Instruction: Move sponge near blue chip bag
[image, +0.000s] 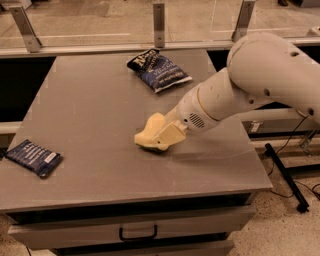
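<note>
**Sponge in the jaws — carry to the bag not yet made**

Finding the gripper (167, 136) low over the table (100, 110), right of centre, reaching in from the right on the end of the big white arm (240, 85). Appearing to be closed on the sponge (148, 134) — clasping its right end, jaws narrowed onto the foam rather than spread wide, though blending with it in colour. Sitting the sponge on the grey top or just off it; hard telling which.

Spotting the blue chip bag (159, 70) well apart, up toward the far edge, lying flat with its black end pointing back and left. Passing over the flat blue packet (34, 157) down at the near left — not the target.

Judging the step in hand as grasp made, carry not yet under way. Calling next for a small lift, then a sweep away toward the far edge, aiming at the bag's near side. Needing a stop short of the bag — setting down beside it, not on it, and not shoving it toward the back rail. Keeping a firm hold throughout, soft foam being likely to squash and slip.
</note>
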